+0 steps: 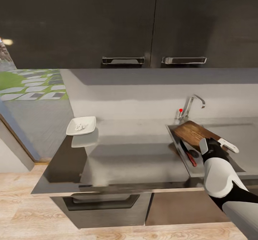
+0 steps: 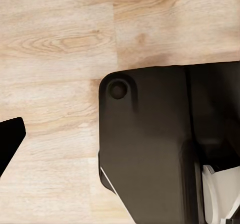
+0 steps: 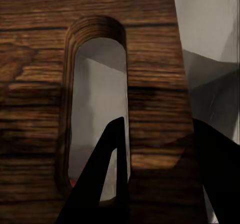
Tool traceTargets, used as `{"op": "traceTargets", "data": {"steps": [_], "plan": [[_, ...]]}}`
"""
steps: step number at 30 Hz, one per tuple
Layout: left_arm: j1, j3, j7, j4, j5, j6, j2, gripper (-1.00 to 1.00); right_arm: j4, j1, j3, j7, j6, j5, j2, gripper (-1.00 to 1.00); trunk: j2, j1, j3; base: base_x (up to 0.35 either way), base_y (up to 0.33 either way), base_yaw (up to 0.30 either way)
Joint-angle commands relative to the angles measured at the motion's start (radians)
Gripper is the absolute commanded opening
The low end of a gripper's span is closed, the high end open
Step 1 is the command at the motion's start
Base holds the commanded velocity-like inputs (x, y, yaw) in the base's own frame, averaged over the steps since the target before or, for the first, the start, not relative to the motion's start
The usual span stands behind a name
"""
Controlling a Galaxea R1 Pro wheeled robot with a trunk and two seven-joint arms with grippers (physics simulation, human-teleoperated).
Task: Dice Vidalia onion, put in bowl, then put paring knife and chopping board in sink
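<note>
1. Two dark fingers [image 3: 112, 184] of the right gripper [image 1: 212, 146] straddle the end strip of the chopping board [image 1: 195, 132] – one reaches through the slot handle [image 3: 97, 108], the other lies outside the short edge, so the claw is clenched on the board.
2. Seen from the head, the board leans tilted in the sink [image 1: 179, 136], its far end up near the tap [image 1: 191, 105] with the red dot, its near end at the gripper.
3. Just beside the board's lower edge, the paring knife [image 1: 190, 156] lies inside the basin, red handle toward the robot.
4. Well apart, at the far left corner of the countertop [image 1: 136, 150], sits the white bowl [image 1: 81, 126] – a small cluster of white onion dice [image 1: 80, 126] rests in it.
5. Above the counter, dark wall cabinets [image 1: 107, 21] carry two bar handles.
6. Along the left wrist's line of sight lie a light wooden floor [image 2: 55, 48] and the robot's black base [image 2: 150, 144]; a dark tip at the picture's edge may be a finger, and I cannot tell whether that claw is released or clenched.
</note>
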Motion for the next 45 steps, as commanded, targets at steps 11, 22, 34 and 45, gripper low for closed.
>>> {"op": "traceTargets", "data": {"steps": [11,22,34,45], "plan": [[0.000,-0.009,0.005,-0.002,0.010,-0.004,0.001,1.00,0.013,-0.001,-0.124,-0.064,-0.046,0.004,-0.006,-1.00,-0.002,0.001,-0.002,0.001,0.000,0.000],[0.000,-0.009,0.006,-0.002,0.010,-0.003,0.000,1.00,0.014,-0.001,-0.155,-0.068,-0.048,0.004,0.004,-1.00,-0.002,0.001,-0.002,0.112,0.000,0.000],[0.000,-0.009,0.006,0.000,0.010,-0.002,0.000,1.00,0.020,-0.001,-0.158,-0.068,-0.048,0.006,0.003,-1.00,-0.002,0.001,-0.016,0.082,0.000,0.000],[0.000,-0.009,0.006,-0.001,0.010,-0.002,0.000,1.00,0.020,-0.001,-0.238,-0.066,-0.050,0.006,0.002,-1.00,-0.002,0.001,-0.034,0.141,0.000,0.000]]}}
